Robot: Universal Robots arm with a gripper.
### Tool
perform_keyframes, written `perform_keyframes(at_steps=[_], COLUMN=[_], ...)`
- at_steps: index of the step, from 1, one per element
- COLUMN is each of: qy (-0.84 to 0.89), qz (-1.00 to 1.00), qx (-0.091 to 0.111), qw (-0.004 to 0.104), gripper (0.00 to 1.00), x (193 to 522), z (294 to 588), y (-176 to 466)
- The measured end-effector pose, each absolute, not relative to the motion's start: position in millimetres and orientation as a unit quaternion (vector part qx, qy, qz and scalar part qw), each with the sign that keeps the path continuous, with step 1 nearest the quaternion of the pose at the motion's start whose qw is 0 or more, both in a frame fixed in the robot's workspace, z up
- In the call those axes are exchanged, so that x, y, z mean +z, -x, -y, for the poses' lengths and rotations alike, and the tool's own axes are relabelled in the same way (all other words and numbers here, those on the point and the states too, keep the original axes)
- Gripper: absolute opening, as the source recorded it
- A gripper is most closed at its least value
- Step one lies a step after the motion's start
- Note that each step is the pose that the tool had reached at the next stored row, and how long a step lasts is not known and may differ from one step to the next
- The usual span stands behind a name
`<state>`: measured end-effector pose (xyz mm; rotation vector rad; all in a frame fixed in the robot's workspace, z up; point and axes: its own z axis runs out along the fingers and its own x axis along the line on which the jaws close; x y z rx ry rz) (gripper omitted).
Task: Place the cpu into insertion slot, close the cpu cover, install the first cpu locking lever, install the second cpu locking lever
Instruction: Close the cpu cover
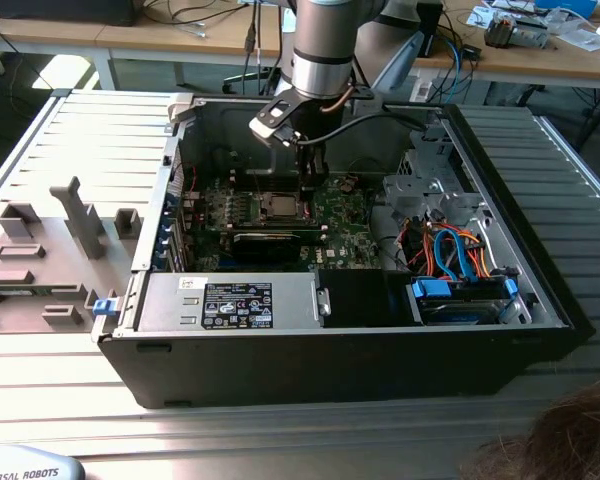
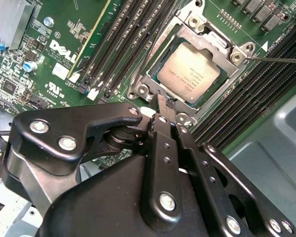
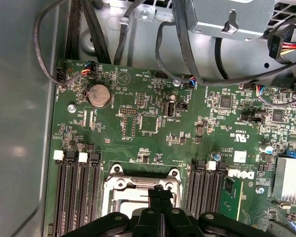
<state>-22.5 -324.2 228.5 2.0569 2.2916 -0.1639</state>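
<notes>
The cpu (image 2: pixel 188 72), a square chip with a silver-grey top, sits in the insertion slot (image 2: pixel 209 101) on the green motherboard. The silver cpu cover (image 2: pixel 150 79) lies flat around it, the chip showing through its window. A thin metal lever (image 2: pixel 278 60) juts out from one corner of the socket. My gripper (image 2: pixel 164 101) hovers at the socket's edge, its black fingers shut together with nothing visible between them. In the first wrist view the gripper (image 3: pixel 160 189) is over the cover (image 3: pixel 119 183). In the exterior view the gripper (image 1: pixel 308 185) reaches into the open case beside the cpu (image 1: pixel 280 205).
Black memory slots (image 2: pixel 123 44) flank the socket on both sides. A finned heatsink (image 3: pixel 288 177), a coin battery (image 3: pixel 98 95) and black cables (image 3: pixel 187 54) lie near. The case walls (image 1: pixel 170 200), drive cage (image 1: pixel 430 190) and power supply (image 1: pixel 230 300) hem the arm in. Grey fixtures (image 1: pixel 40 260) stand at the exterior view's left.
</notes>
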Motion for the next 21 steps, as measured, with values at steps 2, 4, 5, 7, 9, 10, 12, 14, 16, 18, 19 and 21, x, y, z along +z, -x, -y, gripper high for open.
perform_keyframes(at_steps=[2, 4, 5, 7, 9, 10, 12, 14, 16, 18, 19, 21], qy=[-0.667, -0.667, -0.667, -0.667, -0.667, -0.667, -0.667, -0.667, -0.667, -0.667, -0.667, -0.667], qz=[-0.743, -0.743, -0.743, -0.743, -0.743, -0.743, -0.743, -0.743, -0.743, -0.743, -0.743, -0.743], qx=[-0.053, -0.053, -0.053, -0.053, -0.053, -0.053, -0.053, -0.053, -0.053, -0.053, -0.053, -0.053], qw=[0.029, 0.029, 0.029, 0.029, 0.029, 0.029, 0.029, 0.029, 0.029, 0.029, 0.029, 0.029], gripper=[0.11, 0.11, 0.11, 0.11, 0.11, 0.11, 0.11, 0.11, 0.11, 0.11, 0.11, 0.11], x=[228.4, 228.3, 228.2, 227.5, 227.4, 227.3, 227.2, 227.1, 226.9, 226.6, 226.5, 226.4], z=[324.2, 324.2, 324.2, 324.2, 324.2, 324.2, 324.2, 324.2, 324.2, 324.2, 324.2, 324.2], y=[22.9, 23.4, 23.6, 24.5, 24.7, 24.9, 25.1, 25.2, 25.4, 25.8, 25.9, 26.1])
